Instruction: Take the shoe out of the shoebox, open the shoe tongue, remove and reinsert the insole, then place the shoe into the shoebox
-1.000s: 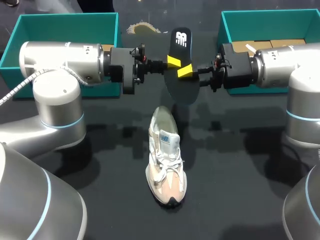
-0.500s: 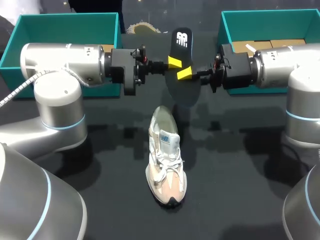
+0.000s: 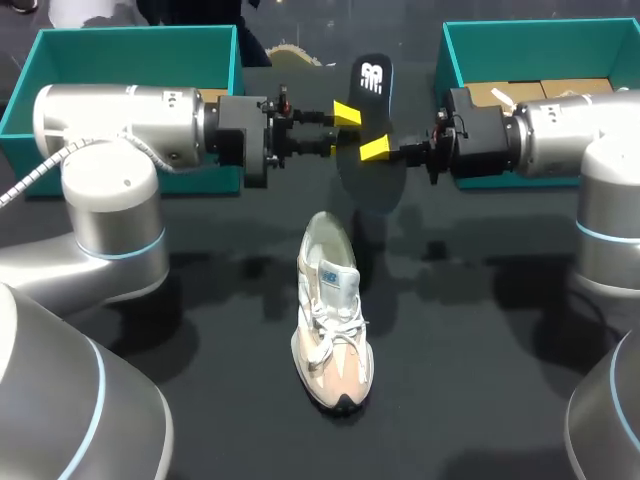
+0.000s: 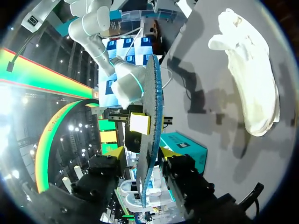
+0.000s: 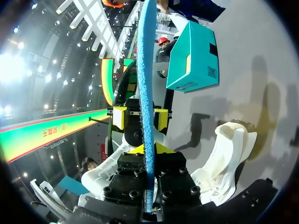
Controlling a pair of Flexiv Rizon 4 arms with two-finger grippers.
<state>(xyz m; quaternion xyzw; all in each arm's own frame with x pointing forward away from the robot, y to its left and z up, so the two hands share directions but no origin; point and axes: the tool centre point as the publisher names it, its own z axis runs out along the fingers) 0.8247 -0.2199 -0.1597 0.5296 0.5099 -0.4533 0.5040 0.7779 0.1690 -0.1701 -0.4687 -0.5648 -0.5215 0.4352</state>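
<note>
The dark counter point(image 3: 480, 380) carries two teal boxes: the left shoebox point(image 3: 130, 55), its front wall largely hidden by the left arm, and the right shoebox point(image 3: 560, 50), partly covered by the right arm. The pale shoe point(image 3: 332, 320) lies on the counter below both sets of fingers, well apart from them. The black insole point(image 3: 370, 90) stands upright in the air between the arms. The right fingers point(image 3: 375, 150) pinch it front and back, the rear one hidden behind it. The left fingers point(image 3: 347, 113) stand wide, straddling the insole with gaps on both sides. The insole's lower end blends into the dark counter.
</note>
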